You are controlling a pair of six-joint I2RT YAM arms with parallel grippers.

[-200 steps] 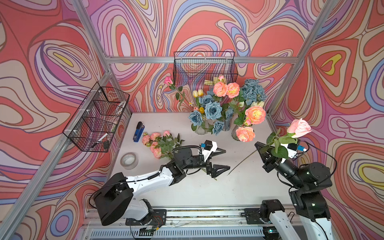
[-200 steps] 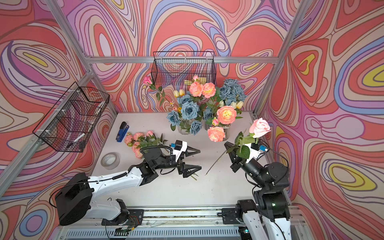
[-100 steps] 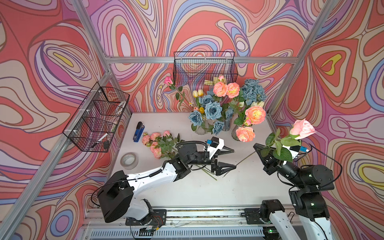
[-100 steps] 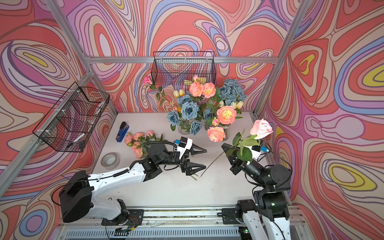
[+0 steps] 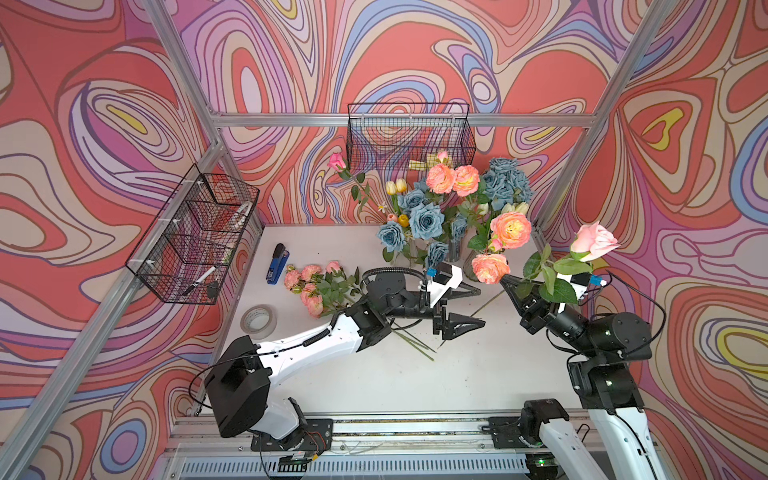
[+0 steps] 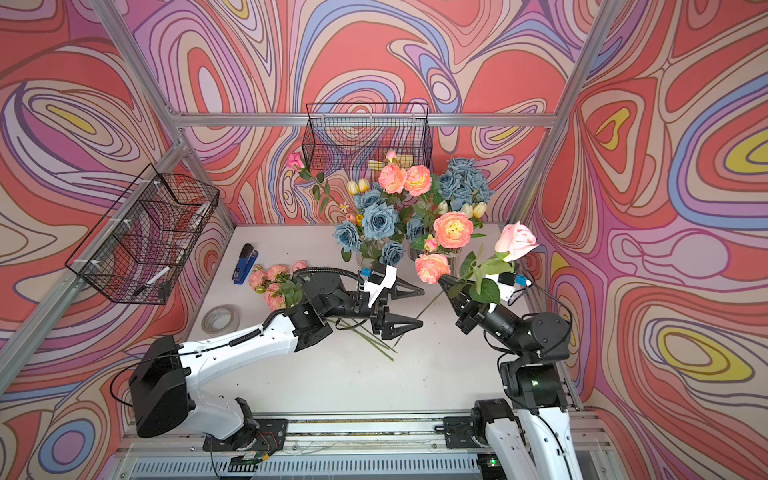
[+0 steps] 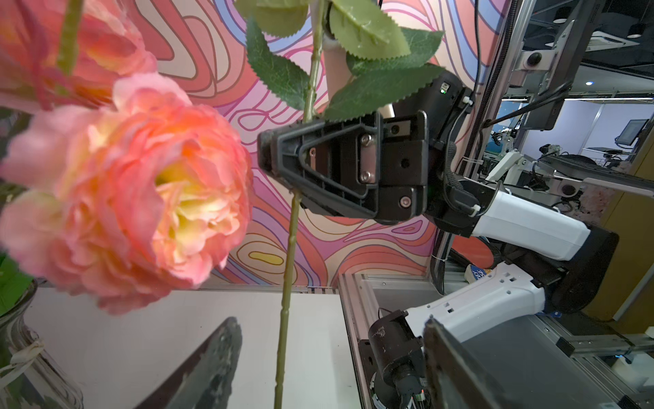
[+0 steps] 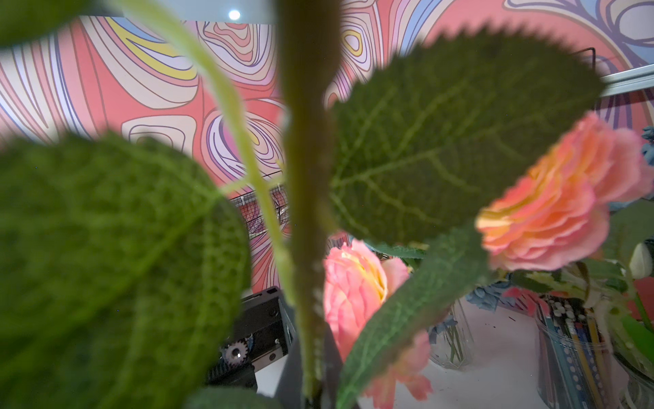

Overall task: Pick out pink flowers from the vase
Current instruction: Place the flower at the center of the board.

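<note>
My right tool (image 5: 504,280) is clamped on the pink rose (image 5: 593,242), up beside the vase (image 7: 24,357); my left tool (image 5: 482,306) is apart around its stem (image 7: 288,248), and a bad squeeze could bend it.

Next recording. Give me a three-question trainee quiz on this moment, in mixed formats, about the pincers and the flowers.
1. True or false: the right pincer is shut on the stem of a pink rose.
2. Choose: the left pincer is A) shut on a blue rose, B) open, with the held stem between its jaws, C) out of view.
3. Fill in: the pink flowers lying on the table are beside a blue ___.
Key: 1 true; 2 B; 3 stapler.
</note>
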